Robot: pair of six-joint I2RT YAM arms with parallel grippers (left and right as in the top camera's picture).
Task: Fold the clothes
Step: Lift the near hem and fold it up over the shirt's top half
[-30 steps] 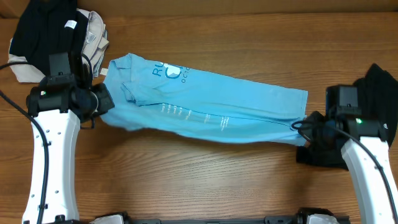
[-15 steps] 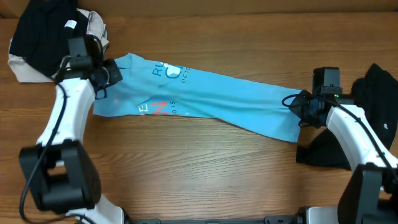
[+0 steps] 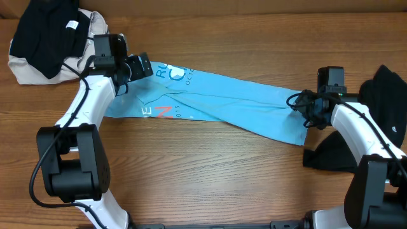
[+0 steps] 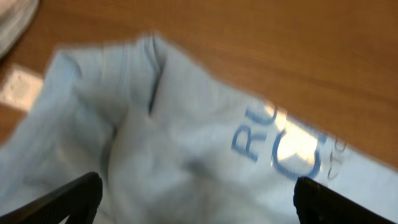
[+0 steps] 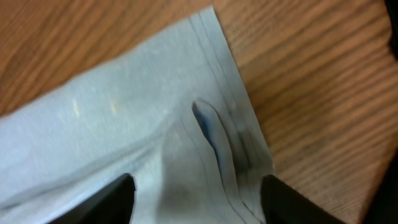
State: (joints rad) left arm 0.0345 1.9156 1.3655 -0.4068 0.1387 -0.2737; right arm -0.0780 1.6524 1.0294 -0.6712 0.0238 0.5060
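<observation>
T-shirt: the light blue T-shirt [image 3: 216, 102] lies on the table [image 3: 210, 184] as a long band folded lengthwise, collar end towards the left arm and hem end towards the right, slanting a little across the wood
Left gripper: the left gripper [image 3: 141, 67] hovers over the collar end, jaws spread wide and holding nothing; its wrist view shows only rumpled fabric and the blue lettering [image 4: 273, 146] beneath
Right gripper: the right gripper [image 3: 297, 105] is over the hem end, jaws apart and released; under it the hem [image 5: 230, 106] lies on the wood with a small pucker between the fingers
Other clothes: a black garment [image 3: 44, 28] lies on a beige one [image 3: 25, 71] at the far left; another black garment [image 3: 388, 95] is by the right arm, near the hem end
Step in hand: the lengthwise fold looks done and the crosswise fold is not yet begun, so this is probably a regrasp
How to do it well: flatten the bunched shoulder first, then pinch through every layer at the edge, not the top sheet alone; carry one end low over the other so the edges meet squarely
What could go wrong: a shallow pinch would peel the fold open, and a wide sweep on the right could snag the nearby black garment
</observation>
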